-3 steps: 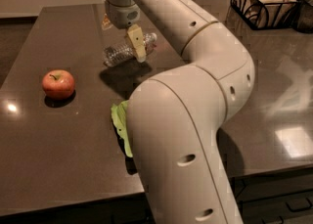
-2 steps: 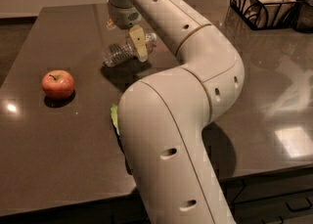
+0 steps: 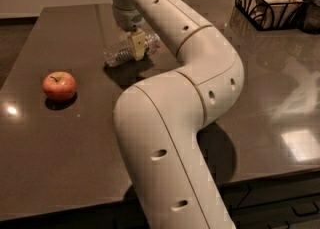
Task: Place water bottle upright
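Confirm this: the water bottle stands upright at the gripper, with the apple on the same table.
Not right. The camera view shows the water bottle lying on its side, not upright. The gripper is at it, and the apple sits on the same table.

Big lower arm link swung toward the apple point(image 3: 59, 86). It now hides the green item that showed on its apple side 1 s ago. Gripper point(image 3: 136, 52), up and right of the apple, edged slightly apple-ward along the lying water bottle point(image 3: 116, 55). More bottle now shows past the gripper, away from the apple.
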Tool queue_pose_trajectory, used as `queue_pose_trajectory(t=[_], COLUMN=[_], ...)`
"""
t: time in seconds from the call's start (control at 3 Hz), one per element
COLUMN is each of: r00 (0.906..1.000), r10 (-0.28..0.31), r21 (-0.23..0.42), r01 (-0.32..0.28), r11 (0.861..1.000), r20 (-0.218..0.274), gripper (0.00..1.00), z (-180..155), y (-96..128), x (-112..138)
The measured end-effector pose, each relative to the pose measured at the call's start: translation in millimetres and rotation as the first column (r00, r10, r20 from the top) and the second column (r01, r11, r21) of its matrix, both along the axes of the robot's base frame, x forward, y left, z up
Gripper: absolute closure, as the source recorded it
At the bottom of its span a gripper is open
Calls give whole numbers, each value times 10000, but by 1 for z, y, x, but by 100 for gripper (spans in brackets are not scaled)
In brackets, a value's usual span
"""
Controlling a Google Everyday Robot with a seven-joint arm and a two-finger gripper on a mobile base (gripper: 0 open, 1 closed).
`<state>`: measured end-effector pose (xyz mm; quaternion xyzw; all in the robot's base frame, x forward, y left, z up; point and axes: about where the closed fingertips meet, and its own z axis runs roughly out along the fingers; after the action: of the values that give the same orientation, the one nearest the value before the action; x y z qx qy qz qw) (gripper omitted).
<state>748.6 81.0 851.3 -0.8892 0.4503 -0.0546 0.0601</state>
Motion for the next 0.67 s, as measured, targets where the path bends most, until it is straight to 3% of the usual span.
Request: queue_pose_trajectory(t=[0.33, 0.67], r00=[9991, 9902], r10=[358, 1073], r21=[-222, -523], r01=[-353, -1029], r11=[9991, 9933], r20=[225, 897], gripper=[65, 88], z=[15, 39], y=[-3, -14], x=[-8, -18])
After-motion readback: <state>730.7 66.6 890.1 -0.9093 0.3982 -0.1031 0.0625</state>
